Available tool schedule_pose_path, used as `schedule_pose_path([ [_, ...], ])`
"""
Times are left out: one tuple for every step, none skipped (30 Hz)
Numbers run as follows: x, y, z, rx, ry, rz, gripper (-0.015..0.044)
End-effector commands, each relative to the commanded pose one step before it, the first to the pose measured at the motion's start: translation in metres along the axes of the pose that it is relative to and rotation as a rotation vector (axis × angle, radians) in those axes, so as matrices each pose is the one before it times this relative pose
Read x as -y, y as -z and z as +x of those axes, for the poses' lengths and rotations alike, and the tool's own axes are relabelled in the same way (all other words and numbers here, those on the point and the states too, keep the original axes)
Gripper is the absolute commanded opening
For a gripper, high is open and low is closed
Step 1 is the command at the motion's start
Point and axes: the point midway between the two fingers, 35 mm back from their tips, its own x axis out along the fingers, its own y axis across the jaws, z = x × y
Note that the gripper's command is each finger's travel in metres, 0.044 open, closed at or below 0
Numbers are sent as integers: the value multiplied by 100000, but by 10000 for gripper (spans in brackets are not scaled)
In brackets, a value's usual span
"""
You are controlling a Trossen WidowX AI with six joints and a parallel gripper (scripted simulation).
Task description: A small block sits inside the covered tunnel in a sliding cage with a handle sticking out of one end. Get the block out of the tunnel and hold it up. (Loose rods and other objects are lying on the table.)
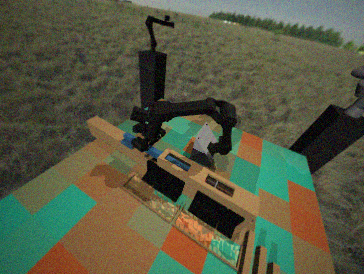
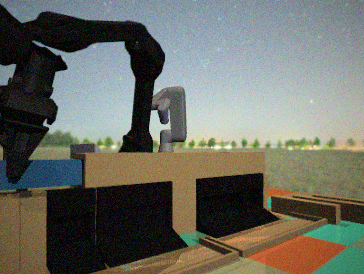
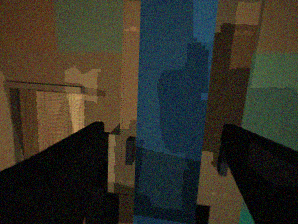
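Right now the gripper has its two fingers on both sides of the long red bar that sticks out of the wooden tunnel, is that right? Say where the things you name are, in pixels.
Not quite: the bar is blue, not red, as the wrist view shows. The gripper (image 1: 142, 146) (image 2: 14, 179) (image 3: 164, 150) does have its fingers on both sides of the long blue bar (image 1: 154, 150) (image 2: 55, 173) (image 3: 170, 65) sticking out of the wooden tunnel (image 1: 196, 175) (image 2: 184, 200).

You have a patchwork table of teal, orange and tan squares as your landmark; beyond it, dry grassland spreads outdoors, and past that, well apart from the table, you see a line of dark trees under a dim grey-blue sky, dotted with faint stars and turning warm and pinkish low down behind the trees, far from your table
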Motion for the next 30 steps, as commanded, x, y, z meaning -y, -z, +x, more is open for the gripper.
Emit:
schedule_pose_path([
  [-1,23,-54,-78,24,-1,177],
  [0,0,0,0,0,0,151],
  [0,0,0,0,0,0,125],
  [0,0,0,0,0,0,99],
  [0,0,0,0,0,0,72],
  [0,0,0,0,0,0,46],
  [0,0,0,0,0,0,40],
  [0,0,0,0,0,0,33],
  [0,0,0,0,0,0,26],
  [-5,50,-6,-8,2,7,0],
  [-10,99,-12,-17,4,15,0],
  [-15,151,-18,-26,6,22,0],
  [-18,193,-23,-34,8,28,0],
  [-20,236,-27,-41,9,35,0],
  [-20,278,-30,-49,11,41,0],
  [-19,306,-31,-55,13,45,0],
  [-16,316,-31,-58,13,46,0],
  [-13,318,-29,-59,14,46,0],
  [-9,319,-27,-60,14,46,0],
  [-5,319,-25,-61,15,46,0],
  [-2,320,-24,-62,15,46,0],
  [2,321,-22,-62,15,46,0],
  [6,321,-20,-63,16,46,0],
  [9,321,-18,-64,16,46,0],
  [13,322,-16,-65,17,46,0],
  [17,322,-14,-66,17,46,0],
  [21,322,-13,-67,17,46,0],
  [24,323,-11,-68,18,46,0],
  [28,323,-9,-69,18,46,0],
  [32,323,-7,-70,19,46,0],
])
